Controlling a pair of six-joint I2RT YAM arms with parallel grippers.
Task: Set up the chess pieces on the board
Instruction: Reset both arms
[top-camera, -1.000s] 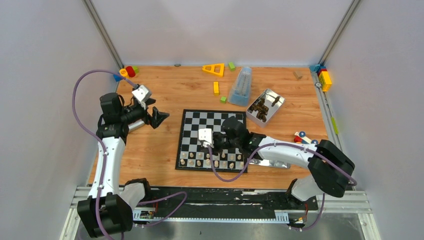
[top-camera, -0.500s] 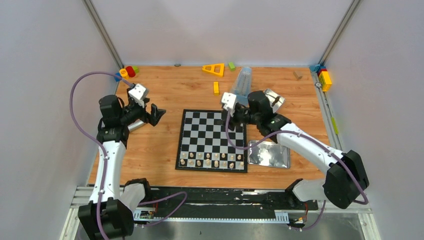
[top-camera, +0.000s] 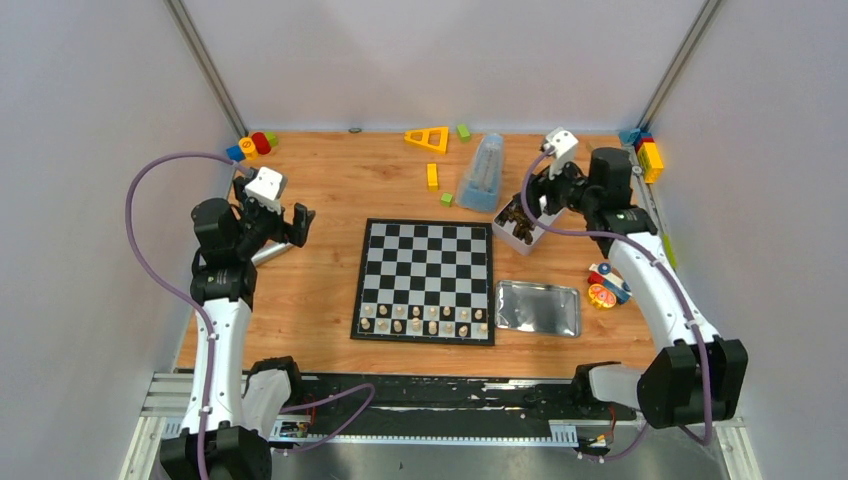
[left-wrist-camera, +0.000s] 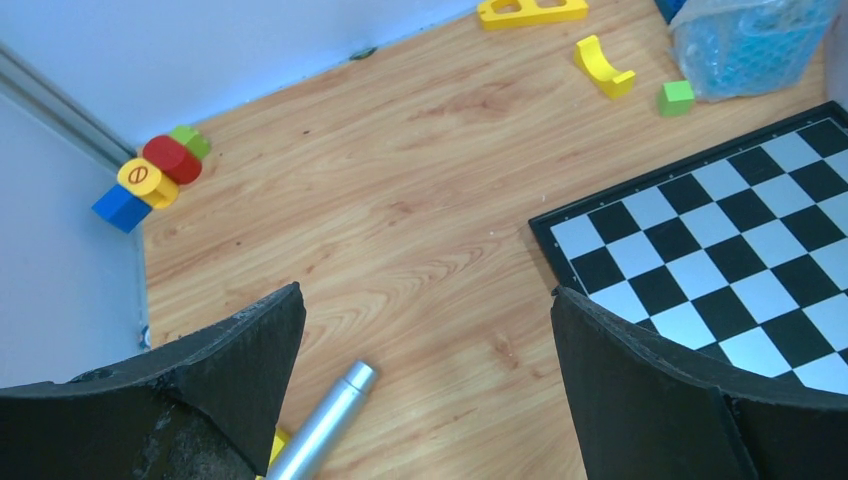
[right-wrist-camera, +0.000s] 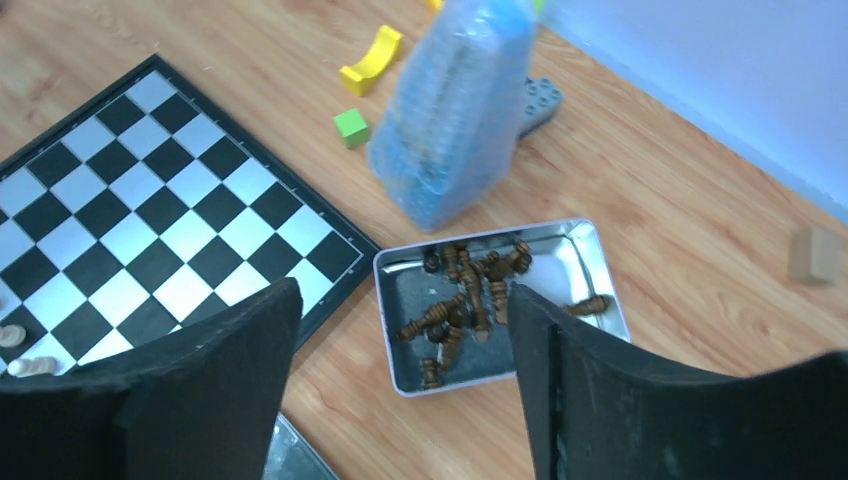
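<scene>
Right wrist view, centre: right gripper (right-wrist-camera: 402, 292) parted, empty, over dark chess pieces (right-wrist-camera: 465, 300); likely light, slippery; pinch mid-stem.

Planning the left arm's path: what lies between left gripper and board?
Nothing: only bare tabletop separates the left gripper and the board, clearest in the top external view.

Both same build: left arm (top-camera: 215, 330) and right arm (top-camera: 655, 290) have white links, chunky black joints and black bases. A purple cable (top-camera: 135, 230) runs along each, with a white camera box (top-camera: 265, 185) at the wrist. Left gripper (left-wrist-camera: 425, 300), right gripper (right-wrist-camera: 402, 290): matte black wedge fingers, rough edges
</scene>
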